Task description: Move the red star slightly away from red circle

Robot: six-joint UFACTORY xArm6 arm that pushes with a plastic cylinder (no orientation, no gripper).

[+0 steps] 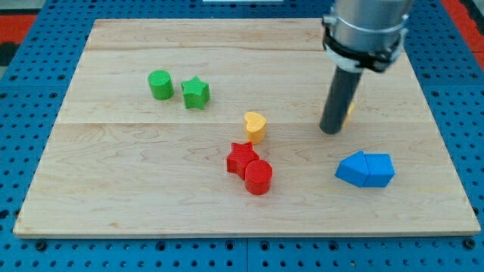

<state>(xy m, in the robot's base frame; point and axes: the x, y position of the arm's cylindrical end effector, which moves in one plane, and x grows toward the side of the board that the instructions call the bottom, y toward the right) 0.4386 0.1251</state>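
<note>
The red star [241,158] lies near the board's middle, touching the red circle [259,177], which sits just to its lower right. My tip [330,131] is to the view's right of both, a fair gap away, level with the yellow heart [255,125]. The yellow heart stands just above the red star. A small yellow block [350,110] is mostly hidden behind the rod.
A green cylinder [160,85] and a green star [195,93] sit side by side at the upper left. Two blue blocks [365,169] lie together at the lower right, below my tip. The wooden board [113,196] rests on a blue pegboard.
</note>
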